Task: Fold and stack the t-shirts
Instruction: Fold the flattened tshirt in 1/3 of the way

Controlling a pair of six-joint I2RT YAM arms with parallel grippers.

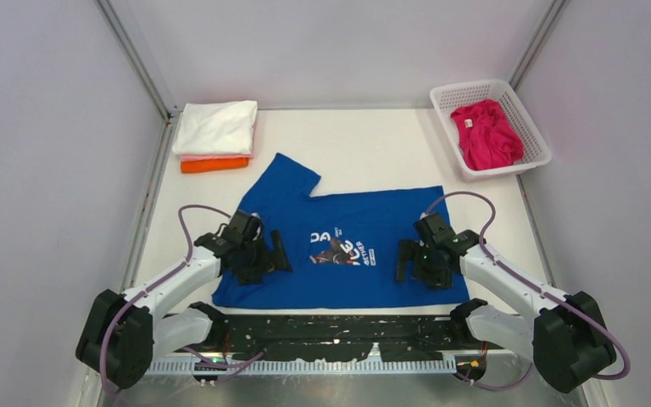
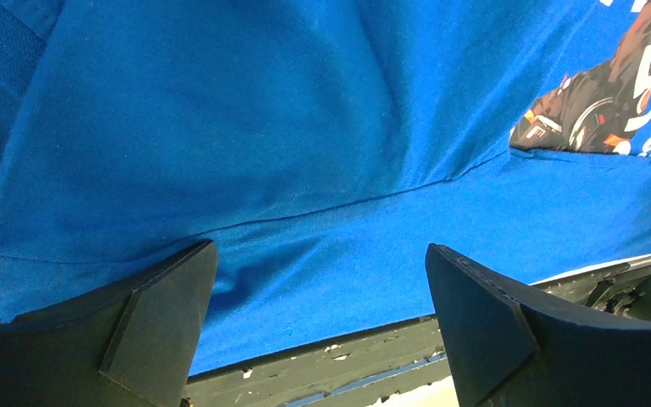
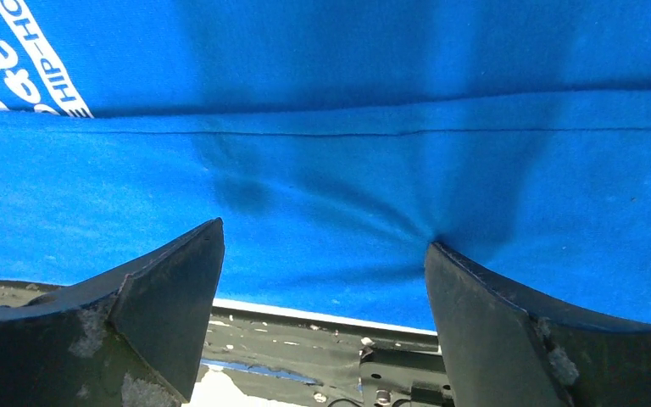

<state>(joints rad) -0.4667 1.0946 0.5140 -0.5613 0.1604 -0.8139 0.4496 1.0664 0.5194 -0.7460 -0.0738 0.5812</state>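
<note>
At nine and three o'clock on soft creased royal-blue cloth t-shirt [image 1: 381, 220]: left gripper [image 2: 320, 248], right gripper [image 3: 324, 234], black wedge fingers [image 2: 153, 331] spread apart.

The blue tee [image 1: 364, 222] bears a white, black and red print [image 1: 342, 250]. The white tee [image 1: 216, 127], pink tee [image 1: 212, 157], orange tee [image 1: 214, 165] and magenta tee [image 1: 487, 134] are plain; the basket [image 1: 475, 88] is white lattice.

Bright, even light from above; shadows on the white worktop [image 1: 373, 144] are faint and soft. Wrist views show darker shading on the blue t-shirt [image 3: 322, 195] (near fingers [image 3: 169, 297] slightly blurred).
</note>
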